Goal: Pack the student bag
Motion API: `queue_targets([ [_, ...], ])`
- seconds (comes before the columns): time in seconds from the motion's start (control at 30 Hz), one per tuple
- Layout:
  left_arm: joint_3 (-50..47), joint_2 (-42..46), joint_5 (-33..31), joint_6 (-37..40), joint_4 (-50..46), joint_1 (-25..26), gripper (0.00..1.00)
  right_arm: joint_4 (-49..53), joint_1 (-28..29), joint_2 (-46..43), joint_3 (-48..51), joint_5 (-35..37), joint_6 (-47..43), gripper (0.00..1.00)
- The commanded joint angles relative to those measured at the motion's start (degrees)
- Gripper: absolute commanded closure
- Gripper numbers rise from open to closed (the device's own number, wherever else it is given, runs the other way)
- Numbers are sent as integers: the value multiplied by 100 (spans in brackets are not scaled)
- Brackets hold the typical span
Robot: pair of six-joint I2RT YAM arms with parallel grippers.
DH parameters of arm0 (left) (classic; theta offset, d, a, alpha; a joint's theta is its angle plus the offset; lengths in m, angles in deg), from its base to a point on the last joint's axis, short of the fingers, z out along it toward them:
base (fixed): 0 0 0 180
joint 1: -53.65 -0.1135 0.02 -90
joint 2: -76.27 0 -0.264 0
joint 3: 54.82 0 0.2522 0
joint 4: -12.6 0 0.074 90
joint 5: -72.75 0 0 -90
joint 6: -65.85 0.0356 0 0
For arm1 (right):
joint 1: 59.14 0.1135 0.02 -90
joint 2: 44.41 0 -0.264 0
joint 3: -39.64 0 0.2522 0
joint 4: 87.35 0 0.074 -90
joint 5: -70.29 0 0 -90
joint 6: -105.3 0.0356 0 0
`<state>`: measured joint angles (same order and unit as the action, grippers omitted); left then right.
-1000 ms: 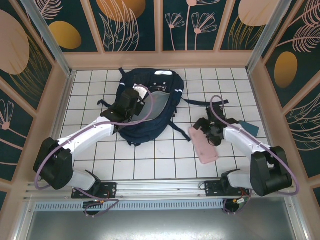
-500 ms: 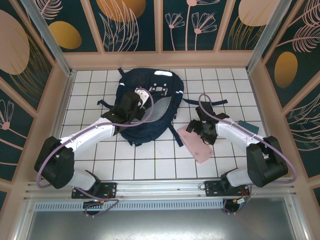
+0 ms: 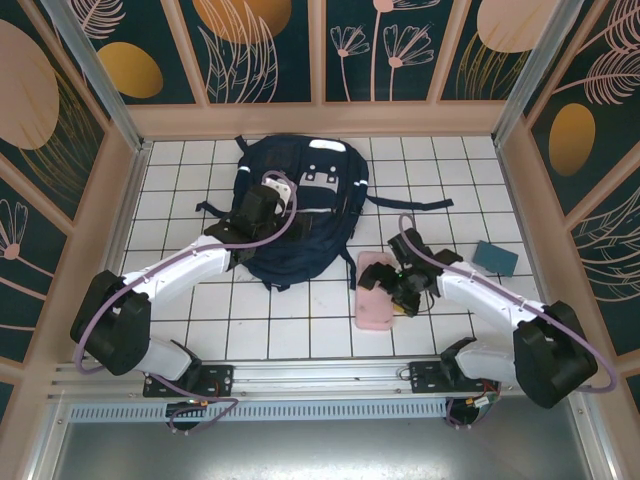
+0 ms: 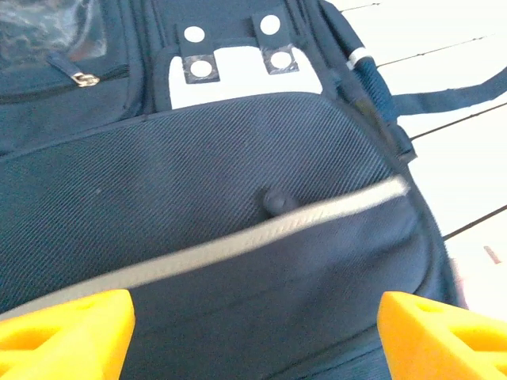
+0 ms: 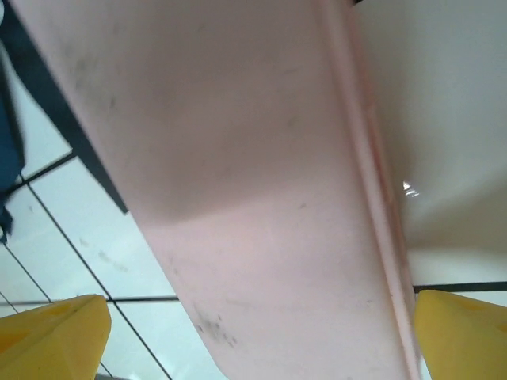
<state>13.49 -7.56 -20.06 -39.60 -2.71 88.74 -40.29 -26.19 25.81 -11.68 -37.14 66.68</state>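
The student bag [image 3: 300,215], a navy backpack with white stripes, lies flat at the back middle of the tiled table; its fabric and a grey stripe [image 4: 238,241] lie below the left wrist camera. My left gripper [image 3: 280,188] hovers over the bag's middle, and its yellow fingertips [image 4: 67,332] stand wide apart with nothing between them. The flat pink case [image 3: 375,305] lies right of the bag. My right gripper [image 3: 384,286] is open around the case's near end. The case [image 5: 238,158] sits between the fingers, against the right one, with a gap on the left.
A small teal book [image 3: 495,256] lies flat near the right wall. Black bag straps [image 3: 400,205] trail over the tiles right of the bag. Wooden walls [image 3: 120,200] close in the table on three sides.
My left gripper opened and let go of the bag's flap, which dropped and hid the grey lining. The right gripper moved left and nearer, and the pink case slid and turned with it.
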Motion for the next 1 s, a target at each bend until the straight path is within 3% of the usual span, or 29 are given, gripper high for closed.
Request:
queue_targets([
  [0.0,45,126,458,-987,311,-23,19,246,151,335,-379,519,-230,4],
  [0.13,85,93,686,-1703,145,-20,23,258,148,556,-483,1150,-606,7],
  [0.4,-116,160,1514,-2383,45,155,25,-533,-358,432,106,433,-944,18],
  [0.53,-342,195,1880,-2805,114,467,30,-903,-704,501,393,-20,-1013,28],
  [0.67,-492,140,1963,-3231,208,855,35,-1113,-960,569,507,-197,-1092,31],
  [0.97,10,-902,1950,-3430,682,1390,42,-1417,-1819,929,385,186,-1232,39],
])
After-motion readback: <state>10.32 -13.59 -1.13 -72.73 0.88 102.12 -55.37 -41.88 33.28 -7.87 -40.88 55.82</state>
